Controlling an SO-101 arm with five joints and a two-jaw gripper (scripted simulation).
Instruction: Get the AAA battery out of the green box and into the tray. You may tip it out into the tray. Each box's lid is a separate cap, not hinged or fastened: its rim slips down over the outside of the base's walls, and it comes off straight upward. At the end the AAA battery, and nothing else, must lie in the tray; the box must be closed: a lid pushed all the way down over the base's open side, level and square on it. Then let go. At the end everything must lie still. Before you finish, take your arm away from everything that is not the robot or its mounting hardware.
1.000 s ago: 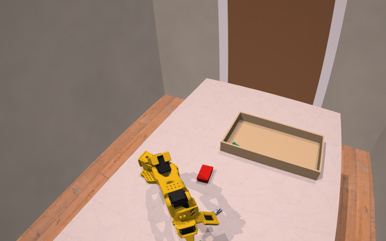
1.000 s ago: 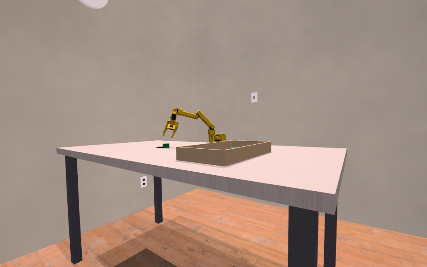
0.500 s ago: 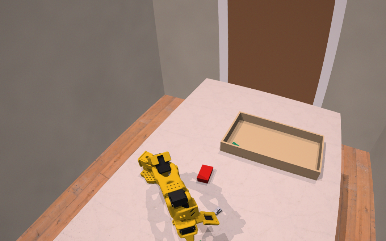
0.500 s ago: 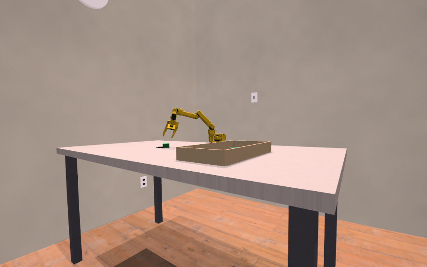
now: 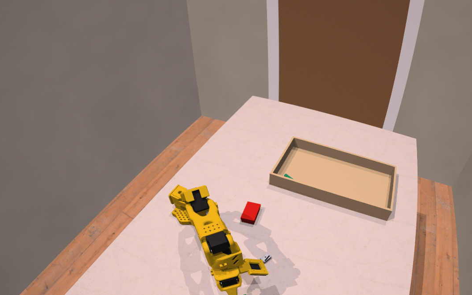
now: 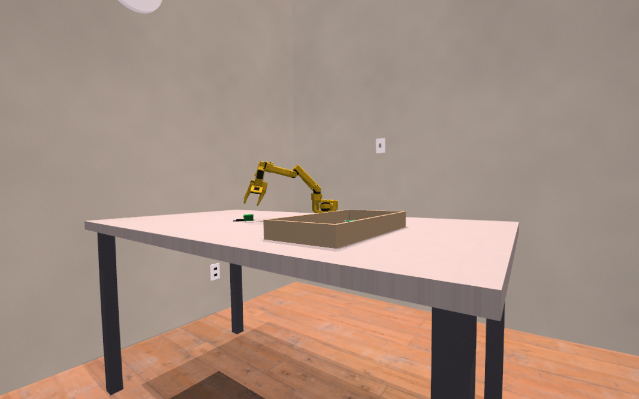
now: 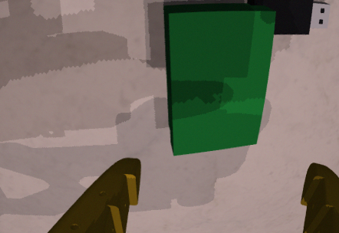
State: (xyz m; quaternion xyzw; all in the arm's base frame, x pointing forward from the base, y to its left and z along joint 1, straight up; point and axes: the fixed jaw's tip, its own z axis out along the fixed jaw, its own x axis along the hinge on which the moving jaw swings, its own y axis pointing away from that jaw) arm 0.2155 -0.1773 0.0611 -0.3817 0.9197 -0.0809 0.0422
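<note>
The green box (image 7: pixel 218 77) lies closed on the table, seen from above in the wrist view; it also shows in the exterior view (image 6: pixel 247 217). The AAA battery is not visible. My gripper (image 7: pixel 219 186) is open and empty; it hangs above the box, pointing down, with its fingers apart on either side of the box's near end. In the exterior view the gripper (image 6: pixel 253 199) is clearly above the table. In the top view the arm (image 5: pixel 204 223) hides the green box. The tray (image 5: pixel 333 176) stands far to the right.
A black USB stick (image 7: pixel 288 13) lies against the green box's far right corner. A red box (image 5: pixel 250 211) lies closed between the arm and the tray. A small green object (image 5: pixel 288 176) lies in the tray's near left corner. The small grey-white item (image 5: pixel 265 258) by the gripper in the top view is the USB stick's plug.
</note>
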